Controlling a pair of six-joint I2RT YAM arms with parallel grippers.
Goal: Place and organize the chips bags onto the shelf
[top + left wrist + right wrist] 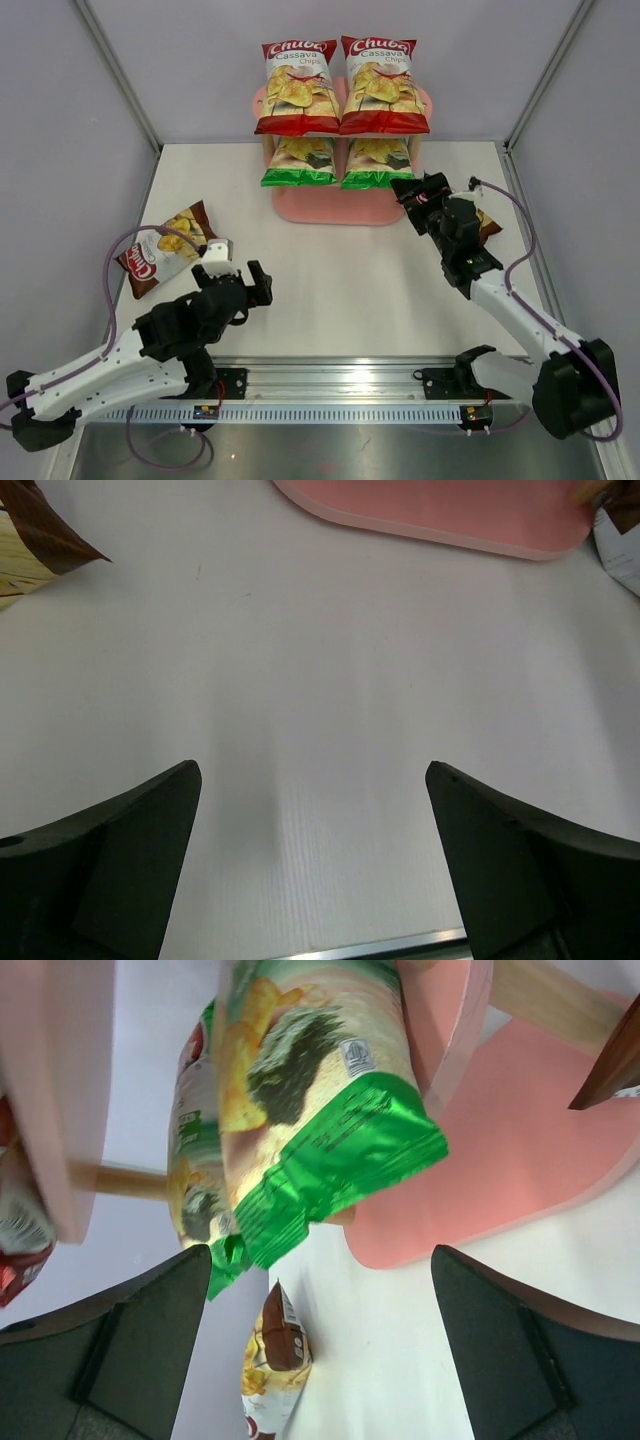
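Two red chips bags stand on the top board of the pink shelf. Two green bags stand on the middle board. One dark brown bag lies on the table at the left. Another brown bag lies mostly hidden behind the right arm. My right gripper is open and empty, just right of the nearer green bag, apart from it. My left gripper is open and empty above bare table, right of the left brown bag.
The shelf's pink bottom board juts toward the arms, and a wooden post stands beside the right gripper. Pale walls close the table at back and sides. A metal rail runs along the near edge.
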